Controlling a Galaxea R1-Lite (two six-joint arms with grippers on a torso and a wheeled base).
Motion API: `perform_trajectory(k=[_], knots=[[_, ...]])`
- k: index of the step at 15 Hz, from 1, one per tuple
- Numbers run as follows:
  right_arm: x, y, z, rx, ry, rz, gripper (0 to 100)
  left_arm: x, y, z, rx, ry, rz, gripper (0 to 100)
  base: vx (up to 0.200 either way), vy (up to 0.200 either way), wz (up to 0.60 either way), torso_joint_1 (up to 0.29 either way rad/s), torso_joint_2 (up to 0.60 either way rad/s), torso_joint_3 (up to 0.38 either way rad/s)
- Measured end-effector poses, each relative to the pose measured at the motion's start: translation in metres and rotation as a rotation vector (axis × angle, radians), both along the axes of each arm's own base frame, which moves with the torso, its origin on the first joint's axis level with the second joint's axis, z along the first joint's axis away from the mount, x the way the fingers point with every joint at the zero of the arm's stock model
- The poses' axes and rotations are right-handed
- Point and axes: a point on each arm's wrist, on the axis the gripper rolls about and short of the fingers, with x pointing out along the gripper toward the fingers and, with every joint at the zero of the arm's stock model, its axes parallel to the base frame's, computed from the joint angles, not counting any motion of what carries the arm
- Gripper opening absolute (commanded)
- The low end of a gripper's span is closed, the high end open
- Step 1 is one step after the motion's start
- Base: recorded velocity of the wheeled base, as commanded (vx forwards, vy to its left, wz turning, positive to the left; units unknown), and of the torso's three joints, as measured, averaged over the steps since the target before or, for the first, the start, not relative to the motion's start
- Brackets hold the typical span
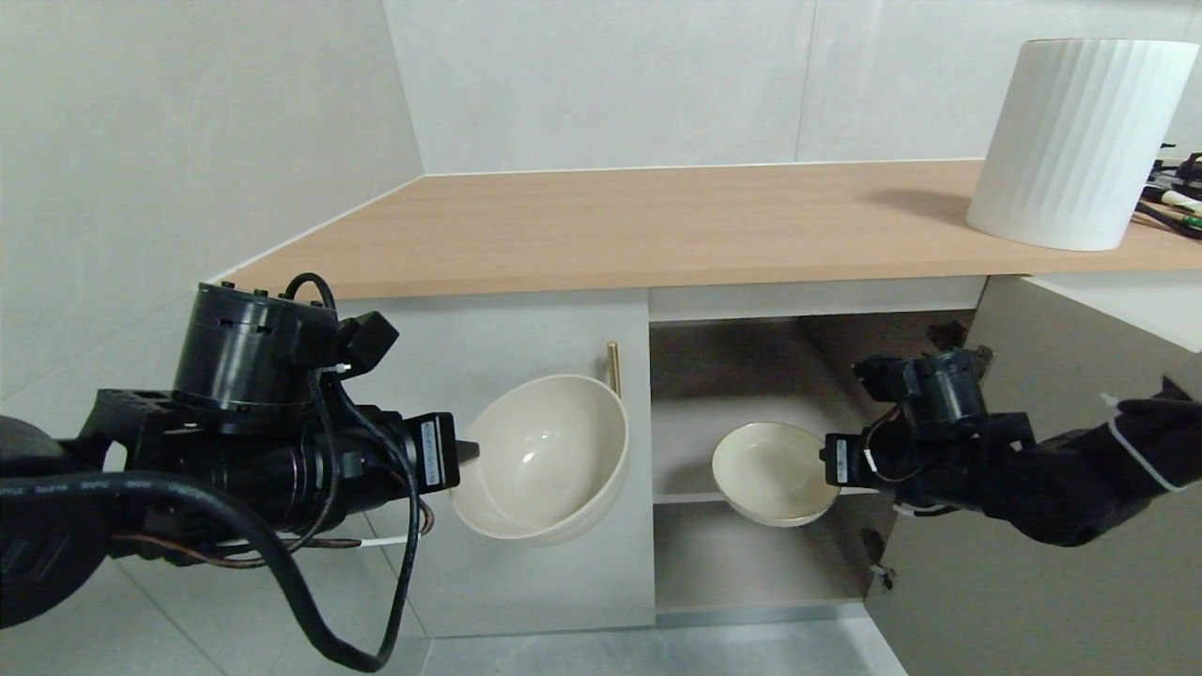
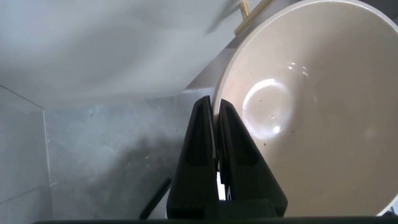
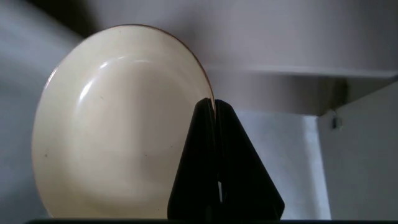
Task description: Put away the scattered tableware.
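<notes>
Altogether two bowls, left jaws pinch larger bowl (image 1: pixel 549 460), right jaws smaller bowl (image 1: pixel 770 469)

Pale tiled walls (image 1: pixel 601 84) meet in a corner behind a wooden tabletop (image 1: pixel 657 225), where a white ribbed tub (image 1: pixel 1080 141) stands at the right end. Below it, a grey cabinet (image 1: pixel 808 299) has its left door (image 1: pixel 545 329) closed, with a brass handle (image 1: pixel 613 368), and its right door (image 1: pixel 1033 601) swung open onto a shelf (image 1: pixel 681 469). The floor (image 1: pixel 657 652) is grey tile.
</notes>
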Motion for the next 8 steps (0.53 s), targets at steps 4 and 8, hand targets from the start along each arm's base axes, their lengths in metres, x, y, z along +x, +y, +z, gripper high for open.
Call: perform_trajectory(k=[4, 8], knots=[[0.047, 0.004, -0.046, -0.009, 0.022, -0.162, 0, 0.001, -0.001, -0.002, 0.004, 0.008, -0.001, 0, 0.000, 0.000, 0.00, 0.000, 0.00, 0.000], [0.082, 0.001, -0.080, -0.049, 0.012, -0.291, 0, 0.002, -0.001, -0.004, 0.006, 0.014, 0.000, 0, 0.000, 0.000, 0.00, 0.000, 0.00, 0.000]])
